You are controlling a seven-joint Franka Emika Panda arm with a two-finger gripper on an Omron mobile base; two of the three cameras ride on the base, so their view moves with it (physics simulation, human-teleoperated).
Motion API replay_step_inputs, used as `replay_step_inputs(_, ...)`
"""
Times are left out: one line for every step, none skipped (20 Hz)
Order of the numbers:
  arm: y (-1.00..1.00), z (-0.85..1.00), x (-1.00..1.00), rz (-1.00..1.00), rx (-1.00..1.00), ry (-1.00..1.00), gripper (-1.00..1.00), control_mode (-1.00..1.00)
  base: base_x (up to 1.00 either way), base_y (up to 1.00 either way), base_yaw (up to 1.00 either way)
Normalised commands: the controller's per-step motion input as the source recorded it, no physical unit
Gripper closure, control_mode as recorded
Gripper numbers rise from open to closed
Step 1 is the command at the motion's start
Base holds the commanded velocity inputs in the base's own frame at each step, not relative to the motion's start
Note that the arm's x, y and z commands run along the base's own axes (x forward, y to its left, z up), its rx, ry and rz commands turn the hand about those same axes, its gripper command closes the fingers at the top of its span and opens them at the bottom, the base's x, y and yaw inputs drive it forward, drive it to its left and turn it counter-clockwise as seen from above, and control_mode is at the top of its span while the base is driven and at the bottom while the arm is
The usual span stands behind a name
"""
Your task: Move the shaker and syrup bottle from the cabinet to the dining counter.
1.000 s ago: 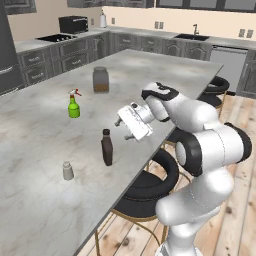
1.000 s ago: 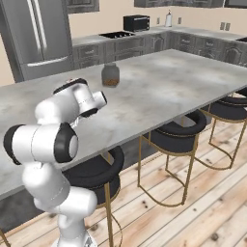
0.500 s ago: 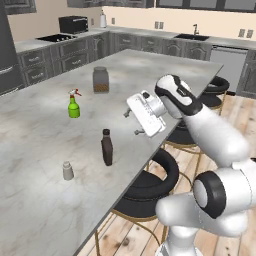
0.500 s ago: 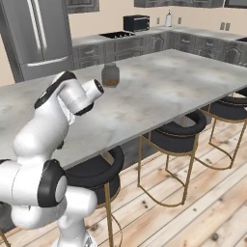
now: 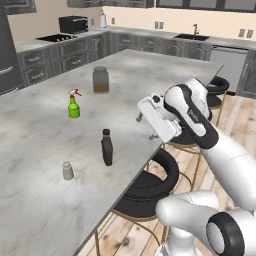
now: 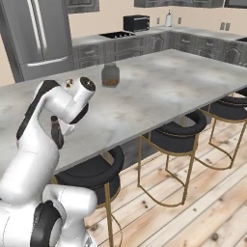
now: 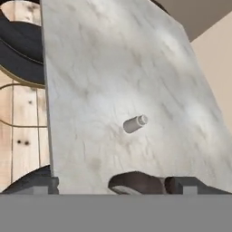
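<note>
Above the counter's stool-side edge, your gripper (image 5: 144, 127) hangs spread wide and empty, clear of both things. Near it, the syrup bottle (image 5: 106, 147) and shaker (image 5: 67, 170) stand upright on the dining counter (image 5: 45, 135), apparently delivered.

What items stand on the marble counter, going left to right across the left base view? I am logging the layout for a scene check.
Stubby light-grey shaker → green spray bottle → dark-lidded jar of brown contents → dark-brown syrup bottle → open white gripper.
</note>
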Motion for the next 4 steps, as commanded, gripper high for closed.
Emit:
replay_step_inputs(-0.36, 0.00, -0.26, -0.06, -0.28, -0.08, -1.00, -1.00, 0.00, 0.00, 0.00)
replay_step_inputs(-0.36, 0.00, -0.26, -0.05, -0.27, -0.03, -1.00, -1.00, 0.00, 0.00, 0.00)
replay_step_inputs(-0.38, 0.00, -0.21, -0.03, -0.26, 0.00, -1.00, -1.00, 0.00, 0.00, 0.00)
replay_step_inputs(-0.37, 0.00, -0.18, -0.02, -0.25, 0.00, -1.00, -1.00, 0.00, 0.00, 0.00)
